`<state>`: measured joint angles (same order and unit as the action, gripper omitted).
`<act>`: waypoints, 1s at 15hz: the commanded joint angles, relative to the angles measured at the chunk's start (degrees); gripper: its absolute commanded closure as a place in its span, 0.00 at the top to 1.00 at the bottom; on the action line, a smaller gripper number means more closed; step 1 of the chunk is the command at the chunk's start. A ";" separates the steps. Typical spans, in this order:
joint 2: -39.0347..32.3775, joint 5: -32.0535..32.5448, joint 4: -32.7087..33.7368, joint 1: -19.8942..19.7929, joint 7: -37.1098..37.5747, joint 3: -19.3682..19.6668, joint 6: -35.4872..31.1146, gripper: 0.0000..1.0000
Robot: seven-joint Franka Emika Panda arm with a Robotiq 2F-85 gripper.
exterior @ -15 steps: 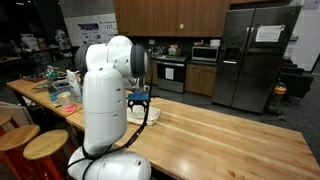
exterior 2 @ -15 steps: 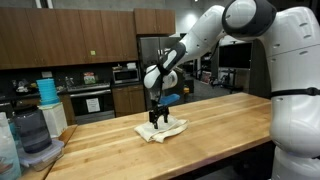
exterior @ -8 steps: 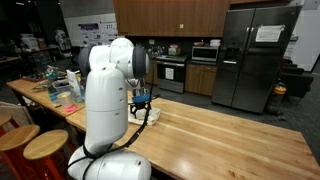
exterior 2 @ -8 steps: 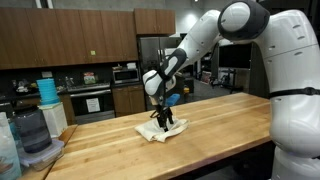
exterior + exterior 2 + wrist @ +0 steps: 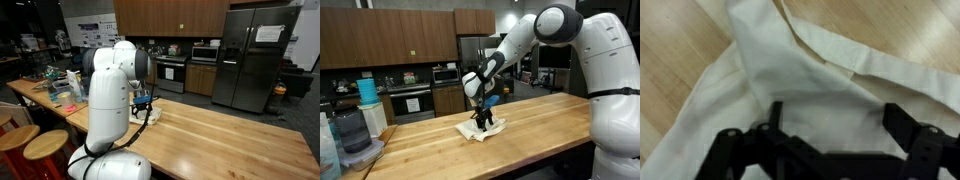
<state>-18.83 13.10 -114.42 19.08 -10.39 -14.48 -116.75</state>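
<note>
Cream cloth point(image 5: 790, 90), rumpled, folded, flat on tabletop.

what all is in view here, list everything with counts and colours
cloth: one, cream, crumpled on the table under the gripper
table: one, light wood, across the foreground
stools: three, light wood round seats, by the table's near end
refrigerator: one, steel grey, at the back wall
microwave: one, steel, below the cabinets
oven: one, steel, beside the refrigerator side of the kitchen
cabinets: one row, dark brown, high on the back wall
arm: one, white, reaching over the table
gripper: one, black, open, down at the cloth; contact unclear
</note>
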 commanded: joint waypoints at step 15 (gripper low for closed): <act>-2.89 -4.26 6.37 1.22 19.71 1.47 1.51 1.00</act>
<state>-22.38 6.18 -107.84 19.54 11.15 -13.59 -114.72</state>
